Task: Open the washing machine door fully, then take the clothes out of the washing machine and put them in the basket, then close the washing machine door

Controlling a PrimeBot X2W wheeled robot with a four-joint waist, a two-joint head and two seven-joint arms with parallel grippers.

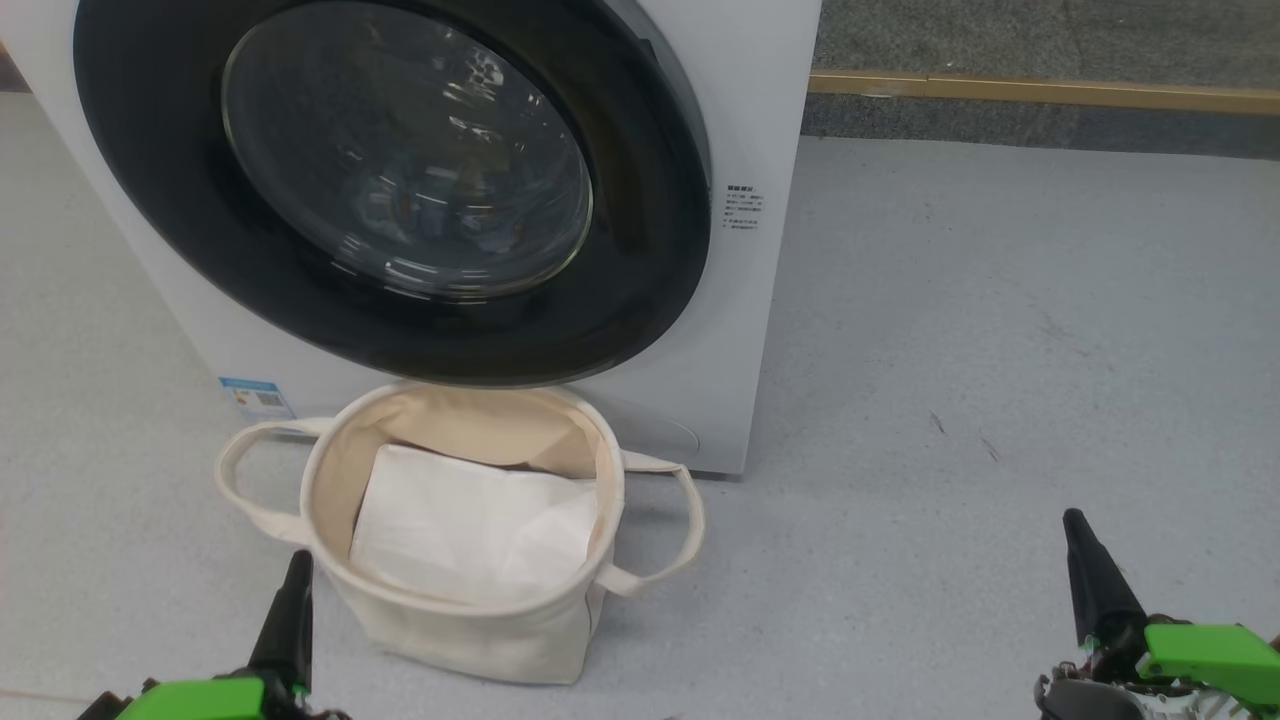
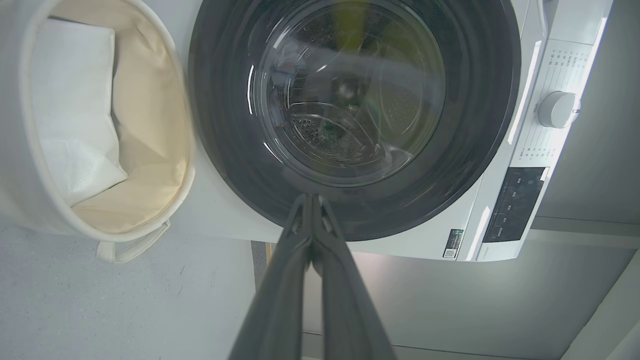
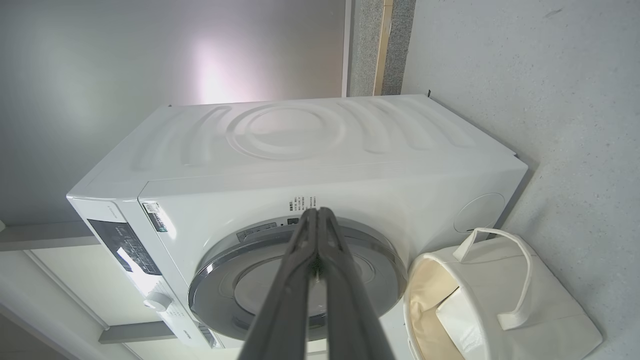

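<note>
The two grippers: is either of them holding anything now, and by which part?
Nothing is held. The left gripper and the right gripper are both shut and empty, clear of the door and the basket.

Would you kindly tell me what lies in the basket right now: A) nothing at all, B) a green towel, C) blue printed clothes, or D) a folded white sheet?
D: a folded white sheet lies inside the basket, with no blue fabric to be seen in it.
</note>
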